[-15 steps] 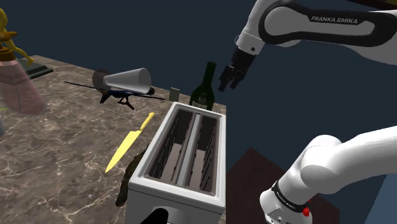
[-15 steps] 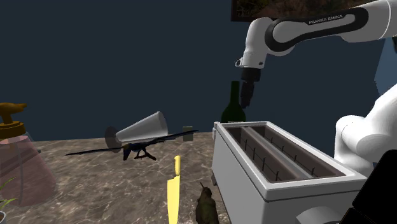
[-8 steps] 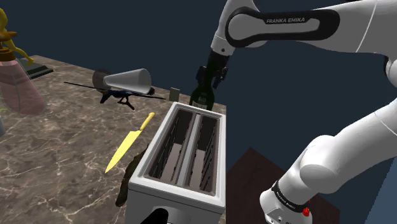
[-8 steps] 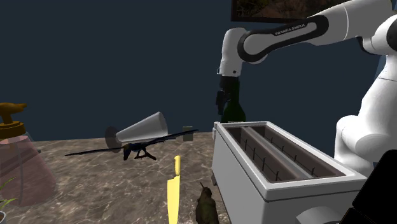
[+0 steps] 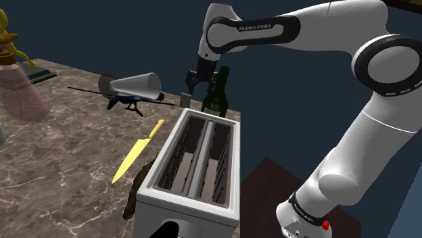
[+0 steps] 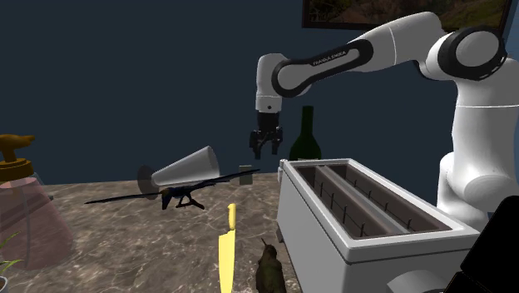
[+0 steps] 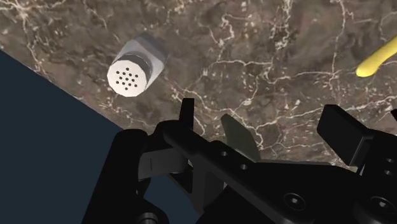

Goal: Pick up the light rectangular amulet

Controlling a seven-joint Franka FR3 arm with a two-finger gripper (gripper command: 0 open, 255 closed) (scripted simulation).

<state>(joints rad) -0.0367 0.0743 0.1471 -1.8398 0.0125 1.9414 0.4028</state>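
The amulet (image 5: 185,99) is a small pale grey-green rectangle standing upright on the marble counter (image 5: 61,155), just left of the dark bottle (image 5: 218,94) in the shoulder view. It also stands behind the yellow knife in the second exterior view (image 6: 245,175). My black gripper (image 5: 192,82) hangs open a little above it and slightly toward the bottle, with nothing between its fingers (image 6: 264,148). In the wrist view the amulet (image 7: 242,135) shows as a grey-green slab partly hidden behind the black hand.
A white toaster (image 5: 196,162) fills the near counter beside the bottle. A yellow knife (image 5: 137,152), a grey cone (image 5: 135,84) and a black bird figure (image 5: 125,101) lie to the shoulder view's left. A round shaker (image 7: 135,69) stands near the counter's edge.
The arm has swung toward the shoulder view's left, from right of the bottle, across it, to above the amulet. The fingers stay open.
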